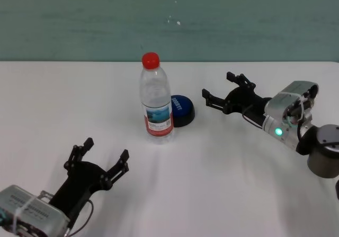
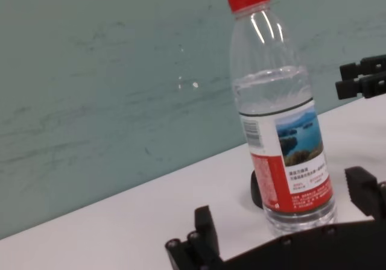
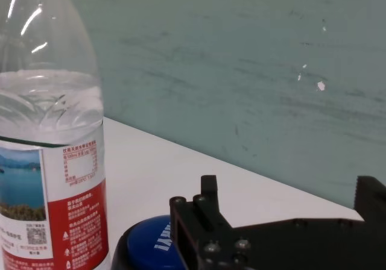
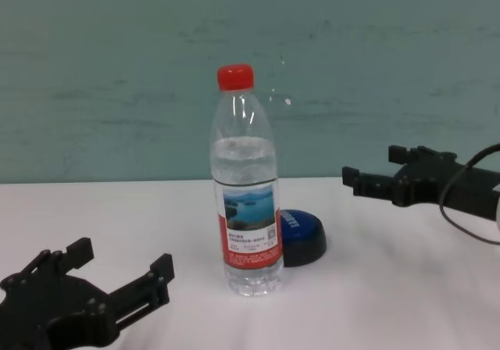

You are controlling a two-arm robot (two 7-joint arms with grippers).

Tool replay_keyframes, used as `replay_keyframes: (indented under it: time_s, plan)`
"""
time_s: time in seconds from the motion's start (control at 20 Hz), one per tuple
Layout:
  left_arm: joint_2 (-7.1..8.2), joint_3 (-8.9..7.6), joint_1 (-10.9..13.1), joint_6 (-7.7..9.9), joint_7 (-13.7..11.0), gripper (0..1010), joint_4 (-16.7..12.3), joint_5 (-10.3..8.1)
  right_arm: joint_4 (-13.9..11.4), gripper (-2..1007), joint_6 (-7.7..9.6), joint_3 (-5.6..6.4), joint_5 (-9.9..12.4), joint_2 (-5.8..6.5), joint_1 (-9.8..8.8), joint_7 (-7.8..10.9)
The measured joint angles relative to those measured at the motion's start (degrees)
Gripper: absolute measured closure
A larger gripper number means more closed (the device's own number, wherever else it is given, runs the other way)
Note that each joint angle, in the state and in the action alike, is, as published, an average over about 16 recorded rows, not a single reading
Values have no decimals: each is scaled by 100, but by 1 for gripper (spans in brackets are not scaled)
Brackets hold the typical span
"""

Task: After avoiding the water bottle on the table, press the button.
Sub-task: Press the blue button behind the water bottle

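The water bottle [image 1: 156,97], clear with a red cap and a lake label, stands upright near the middle of the white table [image 1: 212,184]. Just behind it to the right sits the blue dome button [image 1: 181,110], partly hidden by the bottle. My right gripper [image 1: 217,85] is open and empty, a short way right of the button and pointing past it toward the wall. In the right wrist view the button [image 3: 148,243] lies at the lower left, partly behind the left finger, with the bottle [image 3: 51,131] beside it. My left gripper [image 1: 106,148] rests open at the near left, apart from the bottle.
A teal wall [image 1: 169,20] closes off the table's far edge. In the chest view the right gripper [image 4: 371,166] hangs above the tabletop, higher than the button [image 4: 303,237]. Bare tabletop lies between the left gripper [image 4: 121,256] and the bottle [image 4: 246,194].
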Motion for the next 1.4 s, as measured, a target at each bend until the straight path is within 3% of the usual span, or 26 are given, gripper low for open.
replay_keyframes:
  time_s: [0.8,1.4]
  plan:
    - [0,0,0,0,0,10,0,0,527,1,-109,-138,-154,-280,326,63]
    - [0,0,0,0,0,10,0,0,1152,1,-248,-174,-232,-480,668,140]
